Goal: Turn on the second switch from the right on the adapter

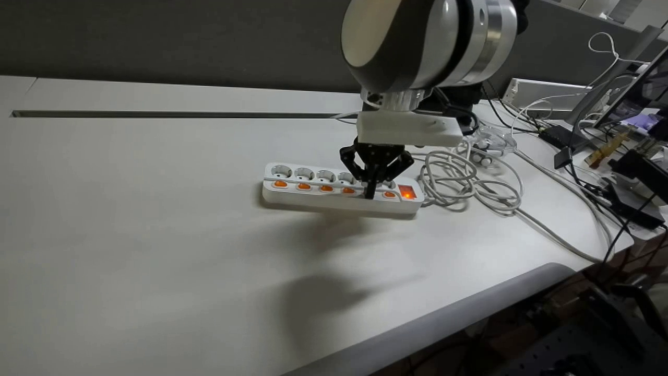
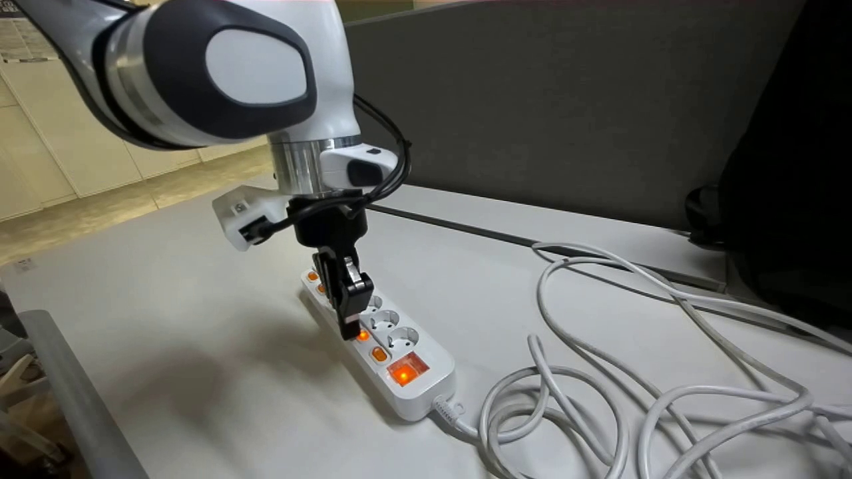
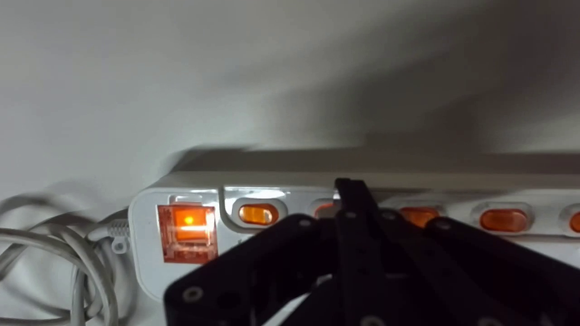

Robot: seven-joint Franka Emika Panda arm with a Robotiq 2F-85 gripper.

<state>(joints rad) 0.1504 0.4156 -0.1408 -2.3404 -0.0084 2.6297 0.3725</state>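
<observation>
The adapter is a white power strip (image 1: 339,203) on the table, with a row of small orange switches beside its sockets. Its large red main switch (image 1: 407,192) glows at the cord end. My gripper (image 1: 370,196) is shut and empty, pointing down over the second small switch from that end. That switch is hidden behind the fingers there; it shows partly in the wrist view (image 3: 324,209). In an exterior view the second switch (image 2: 363,334) has a bright spot beside the fingertips (image 2: 350,334). I cannot tell whether they touch it. The end small switch (image 2: 379,354) is uncovered.
A coiled grey-white cable (image 1: 449,177) lies beside the strip's cord end. A clear plastic object (image 1: 490,141) sits behind it. Black devices and cables (image 1: 563,137) are at the table's side. A dark partition (image 1: 182,47) stands behind the table.
</observation>
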